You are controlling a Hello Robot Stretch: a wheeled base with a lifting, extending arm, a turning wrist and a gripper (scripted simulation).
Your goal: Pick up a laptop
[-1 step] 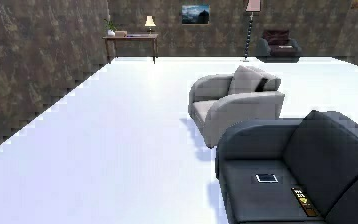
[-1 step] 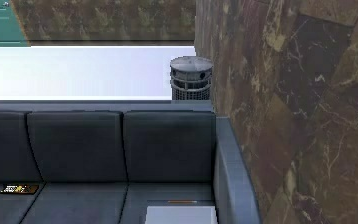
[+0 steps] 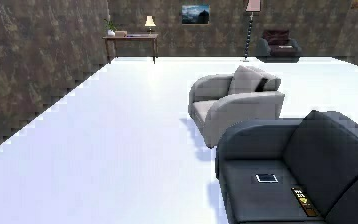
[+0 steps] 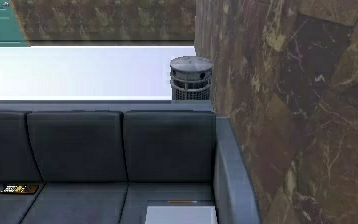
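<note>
Forward view: a small flat white-edged thing (image 3: 266, 178), perhaps the laptop, lies on the dark sofa (image 3: 337, 150) seat.

Arm side view: a pale flat slab (image 4: 182, 214) rests on that sofa's seat at the bottom edge.

I judge it stiff, smooth and rather heavy, so I'd take a thin edge. I cannot tell my claw's state.

- The colours, shapes and markings of the robot's own body cannot be told from either view.
- The same goes for any cables or screws on it.
</note>
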